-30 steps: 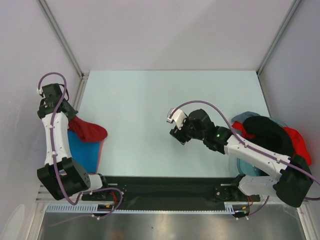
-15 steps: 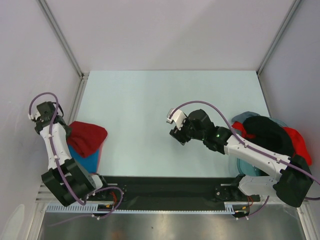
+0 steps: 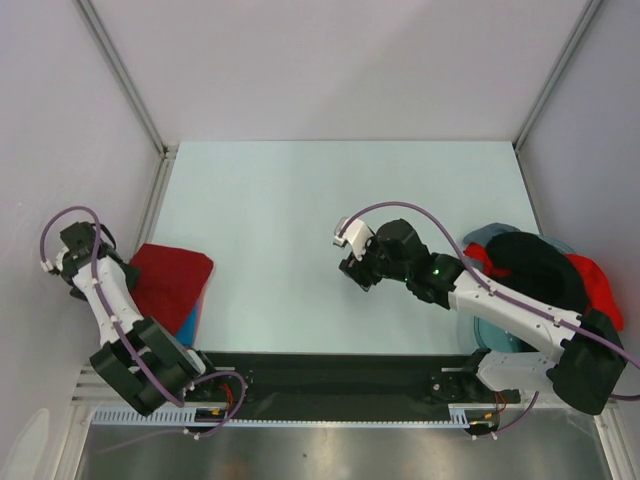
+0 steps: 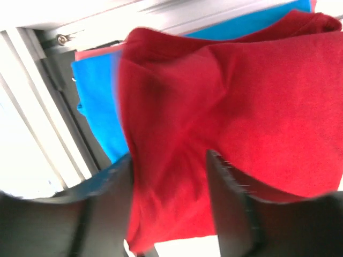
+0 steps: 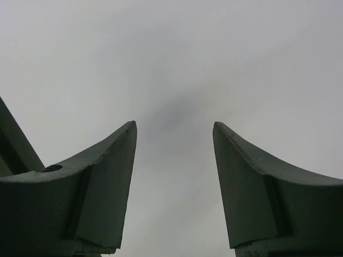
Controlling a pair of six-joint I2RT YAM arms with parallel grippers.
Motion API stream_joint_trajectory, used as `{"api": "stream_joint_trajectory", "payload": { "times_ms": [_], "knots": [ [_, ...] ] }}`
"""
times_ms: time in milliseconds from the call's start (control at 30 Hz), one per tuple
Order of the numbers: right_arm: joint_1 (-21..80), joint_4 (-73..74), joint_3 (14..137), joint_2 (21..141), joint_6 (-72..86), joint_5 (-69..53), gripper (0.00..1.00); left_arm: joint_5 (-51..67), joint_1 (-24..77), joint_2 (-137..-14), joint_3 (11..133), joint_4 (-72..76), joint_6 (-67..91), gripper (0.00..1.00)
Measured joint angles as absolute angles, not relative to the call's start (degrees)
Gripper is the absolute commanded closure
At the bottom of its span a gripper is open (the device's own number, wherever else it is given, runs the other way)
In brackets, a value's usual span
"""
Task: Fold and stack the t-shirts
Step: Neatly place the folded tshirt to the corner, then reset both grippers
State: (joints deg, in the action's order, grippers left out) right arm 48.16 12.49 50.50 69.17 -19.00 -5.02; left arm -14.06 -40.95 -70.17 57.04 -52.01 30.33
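Off the left edge of the tabletop [image 3: 300,200], my left claw [image 4: 169,155] sits at the hem of the dark red t-shirt [image 3: 172,283]. Its wrist camera shows the two fingers [image 4: 107,214] moderately apart, with red cloth filling the whole gap between them. They are not pinching the fabric, only standing over it. The dark red shirt lies spread at the tabletop's near left corner, on top of the bright blue t-shirt [image 3: 193,318]. The blue one shows as a strip along the red one's near and right sides.

Moving right, near the middle of the tabletop, my right claw [image 3: 352,268] is partly open. It holds nothing and touches nothing. Its wrist view has only bare pale surface between the fingers [image 5: 102,182].

Well apart from that claw, back along its arm at the right edge, the other shirts sit in a loose heap. The pale grey-blue t-shirt [image 3: 487,234] peeks out at the heap's far left. The black t-shirt [image 3: 535,265] is bunched across the middle. The brighter red t-shirt [image 3: 600,285] shows at the right, with a small red fold also at the black one's left.
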Motion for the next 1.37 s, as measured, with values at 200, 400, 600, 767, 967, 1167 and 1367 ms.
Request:
{"api": "stream_joint_trajectory", "payload": {
  "times_ms": [200,400,600,767,967,1167,1367],
  "knots": [
    [48.16,12.45,50.04,68.05,-14.9,-5.5,0.36,-14.37,-40.69,-62.96,56.82,-53.74,33.04,0.25],
    [48.16,10.39,47.07,66.65,-6.85,-7.66,0.36,-12.6,-28.18,-59.88,56.55,-53.91,35.7,0.05],
    [46.46,3.64,40.66,64.12,6.22,-10.66,0.34,0.95,0.05,-58.83,47.46,-40.69,39.03,0.0],
    [41.47,-5.52,28.62,55.33,21.91,-10.72,0.21,11.64,18.46,-59.22,41.47,-23.4,40.93,0.0],
    [40.25,-14.31,10.17,39.29,40.93,-6.68,0.0,23.44,25.28,-57.74,23.18,4.78,51.27,0.0],
    [41.87,-12.43,1.78,17.52,57.56,2.09,0.0,30.22,26.63,-53.23,5.65,35.88,63.7,0.0],
    [49.8,-7.42,1.96,3.16,65.65,12.47,0.0,30.76,25.36,-51.99,2.37,62.26,76.77,0.0]
  ]
}}
